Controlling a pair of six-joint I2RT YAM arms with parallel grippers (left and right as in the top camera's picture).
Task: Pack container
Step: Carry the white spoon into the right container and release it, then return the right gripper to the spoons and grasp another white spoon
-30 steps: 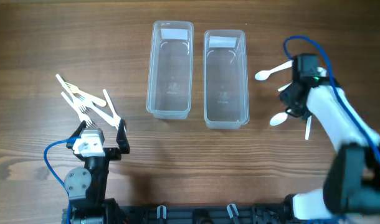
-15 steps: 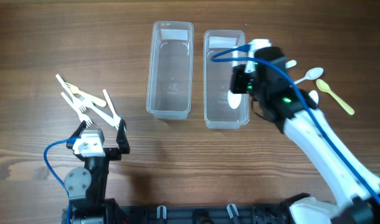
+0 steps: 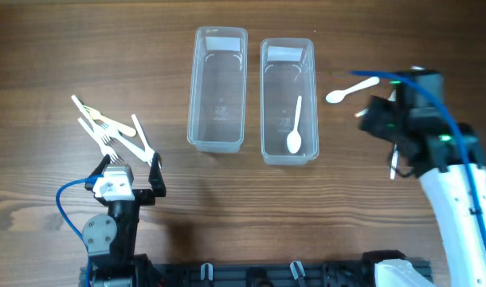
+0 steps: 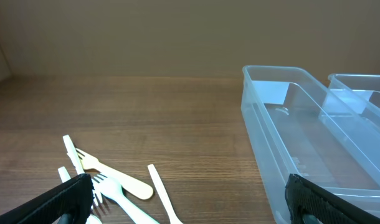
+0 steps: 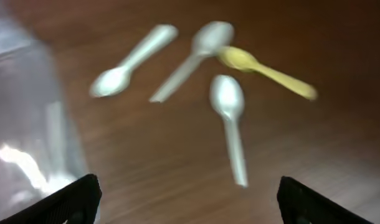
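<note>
Two clear containers stand side by side, the left one (image 3: 219, 88) bare inside. In the right one (image 3: 267, 104) a white spoon (image 3: 295, 127) lies loose. My right gripper (image 3: 384, 121) hovers open and holds nothing, to the right of the containers and over a group of spoons. In the right wrist view these are white spoons (image 5: 230, 124) and a yellow spoon (image 5: 268, 71), ahead of the gripper (image 5: 190, 205). My left gripper (image 3: 131, 167) stands open just in front of a pile of white forks (image 3: 107, 131), which also show in the left wrist view (image 4: 109, 183).
One white spoon (image 3: 350, 89) lies beside the right container, free of the arm. A wooden table (image 3: 52, 48) carries everything. The left container (image 4: 302, 143) fills the right of the left wrist view.
My right gripper came from over the right container back to the right and opened. The white spoon it carried now lies in that container. The left arm has not moved.
</note>
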